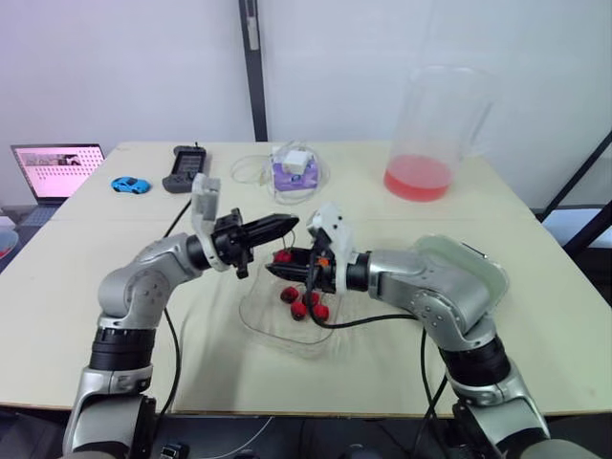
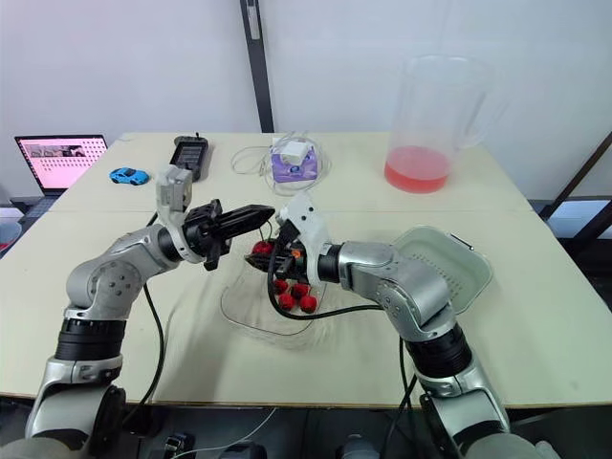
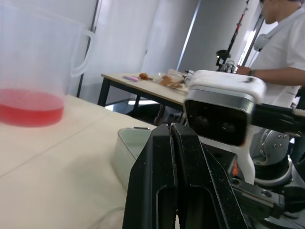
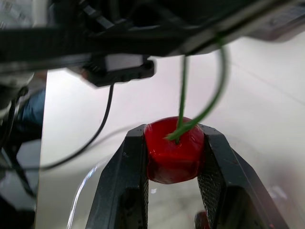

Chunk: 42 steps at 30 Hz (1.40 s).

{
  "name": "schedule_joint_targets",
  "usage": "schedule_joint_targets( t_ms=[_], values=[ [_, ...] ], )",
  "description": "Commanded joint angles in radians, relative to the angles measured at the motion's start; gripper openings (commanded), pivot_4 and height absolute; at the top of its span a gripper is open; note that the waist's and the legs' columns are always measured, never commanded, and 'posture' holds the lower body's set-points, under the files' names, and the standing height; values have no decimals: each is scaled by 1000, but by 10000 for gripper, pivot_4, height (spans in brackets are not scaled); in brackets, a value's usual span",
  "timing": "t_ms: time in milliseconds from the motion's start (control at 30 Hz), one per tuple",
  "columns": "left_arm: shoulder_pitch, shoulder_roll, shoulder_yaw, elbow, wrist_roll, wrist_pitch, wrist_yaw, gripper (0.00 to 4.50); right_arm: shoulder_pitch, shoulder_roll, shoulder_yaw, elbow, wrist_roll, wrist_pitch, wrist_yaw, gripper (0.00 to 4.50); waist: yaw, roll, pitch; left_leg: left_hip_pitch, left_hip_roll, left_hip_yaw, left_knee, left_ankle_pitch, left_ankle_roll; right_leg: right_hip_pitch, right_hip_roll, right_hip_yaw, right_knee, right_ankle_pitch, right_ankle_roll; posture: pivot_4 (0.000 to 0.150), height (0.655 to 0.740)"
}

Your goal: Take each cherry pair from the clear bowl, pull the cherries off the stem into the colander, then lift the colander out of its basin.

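Note:
My right gripper (image 4: pixel 172 132) is shut on a red cherry (image 4: pixel 171 157) just above the far rim of the clear bowl (image 1: pixel 273 325). The cherry's green stem (image 4: pixel 182 90) rises to my left gripper (image 1: pixel 290 225), whose fingers (image 3: pixel 159 167) are pressed together around the stem's top. The left gripper's fingers are just above the right gripper's over the bowl. Several loose red cherries (image 1: pixel 304 304) lie in the bowl below them. The pale colander (image 1: pixel 467 270) sits in its basin at the right, behind my right forearm.
A clear pitcher with red liquid (image 1: pixel 430 134) stands at the back right. A purple box with a white charger and cable (image 1: pixel 295 170), a black handset (image 1: pixel 185 167), a blue toy car (image 1: pixel 130 185) and a laptop (image 1: pixel 57 170) line the back. A person (image 3: pixel 286 47) stands beyond another table.

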Motion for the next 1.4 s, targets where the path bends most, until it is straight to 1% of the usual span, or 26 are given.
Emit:
schedule_joint_targets(
  t_ms=[33,233,367,400,433,500,533,567,633,667,733,900,1100,1167,1200,1333,1367,1400],
  values=[
    [-22,-4,14,-40,-16,-18,5,0,4,2,16,-22,-2,19,-3,12035,0,0,0,0,0,0,0,0,0,0,0,0,0,0,0,1500,7332],
    [-30,-3,15,-27,-11,-25,-5,0,-9,-14,-24,-85,29,87,-23,12035,1,0,0,0,0,0,0,0,0,0,0,0,0,0,0,1500,7332],
    [-35,6,22,-16,-7,-30,-11,0,-29,-69,-145,-167,114,180,-13,12035,1,0,0,0,0,0,0,0,0,0,0,0,0,0,0,1500,7332],
    [-35,7,23,-14,-4,-35,-11,0,-40,-105,-187,-185,142,207,1,12035,1,0,0,0,0,0,0,0,0,0,0,0,0,0,0,1500,7332],
    [-33,8,24,-13,-1,-38,-11,0,-55,-164,-244,-197,170,235,22,12035,3,0,0,0,0,0,0,0,0,0,0,0,0,0,0,1500,7332],
    [-31,10,25,-10,1,-43,-11,0,-75,-247,-309,-206,204,269,42,12035,5,0,0,0,0,0,0,0,0,0,-1,0,-1,0,0,1500,7332],
    [-31,11,24,-8,1,-46,-12,0,-80,-308,-328,-199,203,270,59,12035,4,0,0,0,0,0,0,0,0,1,-1,0,-1,0,0,1500,7332],
    [-29,11,22,-5,3,-50,-15,0,-72,-406,-350,-176,177,255,87,12035,4,0,0,0,0,0,0,0,1,1,-1,0,-2,0,0,1500,7332],
    [-24,8,18,-2,7,-57,-19,0,-20,-612,-394,-99,98,197,142,12035,12,0,0,0,0,0,-1,-1,1,1,0,0,-3,0,0,1500,7332],
    [-24,6,17,0,9,-60,-19,0,19,-683,-406,-68,72,165,163,12035,16,0,0,-1,0,0,-1,-1,1,1,-1,-1,-4,0,0,1500,7332],
    [-20,3,13,2,12,-66,-22,0,111,-768,-416,-36,41,101,196,12035,17,0,0,0,0,1,0,-2,4,3,-1,0,-7,0,0,1500,7332],
    [-20,-4,1,14,32,-86,-34,0,250,-821,-410,19,-40,-27,223,12035,-1,1,0,1,0,2,0,-3,6,3,0,1,-6,0,0,1500,7332],
    [-28,-9,-4,31,49,-110,-38,0,293,-829,-384,71,-84,-77,245,12035,4,1,0,1,0,2,1,-3,6,3,0,1,-5,0,0,1500,7332],
    [-25,-6,-6,27,49,-112,-36,0,290,-822,-384,88,-89,-84,251,18915,6,1,0,1,0,2,1,-3,5,3,0,1,-6,0,0,1500,7332],
    [-23,-5,-6,24,49,-112,-34,0,289,-823,-384,94,-91,-87,256,21415,6,1,0,1,0,2,1,-3,5,3,0,1,-6,0,0,1500,7332],
    [-18,-3,-4,19,49,-112,-29,0,269,-837,-382,135,-99,-109,285,40728,6,1,0,1,0,2,1,-3,5,3,0,1,-6,0,0,1500,7332],
    [-16,-2,-4,16,48,-111,-27,0,264,-840,-384,140,-101,-111,291,44231,6,1,0,1,0,2,1,-3,5,3,0,1,-6,0,0,1500,7332],
    [-15,-1,-2,14,47,-109,-25,0,260,-844,-388,146,-102,-113,299,44231,5,1,0,1,0,2,1,-3,5,3,0,1,-6,0,0,1500,7332]
  ],
)
